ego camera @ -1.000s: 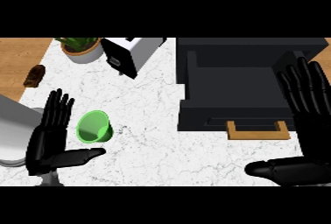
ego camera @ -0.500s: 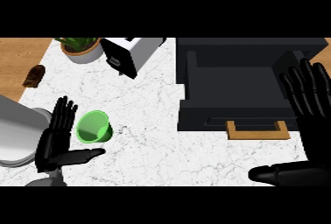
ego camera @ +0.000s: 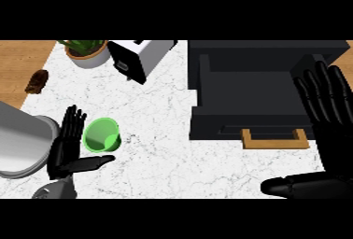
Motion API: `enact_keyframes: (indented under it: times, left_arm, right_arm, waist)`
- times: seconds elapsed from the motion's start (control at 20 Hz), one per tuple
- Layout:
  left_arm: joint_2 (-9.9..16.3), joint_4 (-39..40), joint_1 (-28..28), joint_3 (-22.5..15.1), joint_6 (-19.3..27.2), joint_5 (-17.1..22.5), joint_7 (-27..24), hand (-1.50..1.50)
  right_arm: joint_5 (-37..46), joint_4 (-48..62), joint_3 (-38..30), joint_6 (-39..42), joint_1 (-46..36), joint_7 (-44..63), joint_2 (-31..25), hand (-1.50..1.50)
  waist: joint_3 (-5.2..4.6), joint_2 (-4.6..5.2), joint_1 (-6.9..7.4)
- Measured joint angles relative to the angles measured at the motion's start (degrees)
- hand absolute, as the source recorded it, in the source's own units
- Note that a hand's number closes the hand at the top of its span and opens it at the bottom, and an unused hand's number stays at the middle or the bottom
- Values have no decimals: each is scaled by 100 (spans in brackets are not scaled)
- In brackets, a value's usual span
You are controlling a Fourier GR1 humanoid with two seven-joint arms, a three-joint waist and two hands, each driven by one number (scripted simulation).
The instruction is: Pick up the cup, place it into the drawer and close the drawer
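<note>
A green cup [ego camera: 102,135] lies on the white marble counter [ego camera: 158,116], its mouth facing up toward me. My left hand [ego camera: 67,145] is right beside its left side, fingers straight, thumb stretched under the cup; the fingers are not curled round it. The black drawer unit [ego camera: 262,88] stands at the right with its drawer [ego camera: 248,95] pulled open and a wooden handle [ego camera: 274,140] at the front. My right hand [ego camera: 324,107] is open over the drawer's right edge, thumb low at the right.
A potted plant [ego camera: 86,49] and a white-and-black appliance [ego camera: 141,58] stand at the back. A grey metal pot [ego camera: 21,140] sits at the left edge. A small brown object [ego camera: 36,81] lies on the wooden surface at the left.
My left hand has slid right, closer against the cup. My right hand has stayed about where it was.
</note>
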Motion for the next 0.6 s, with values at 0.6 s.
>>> enact_keyframes:
  times: [0.6]
  left_arm:
    - [116,1461,-357,97,-17,-54,-991,-150]
  right_arm:
    - [16,-64,37,15,-45,117,14,-150]
  waist:
    - [-12,10,-6]
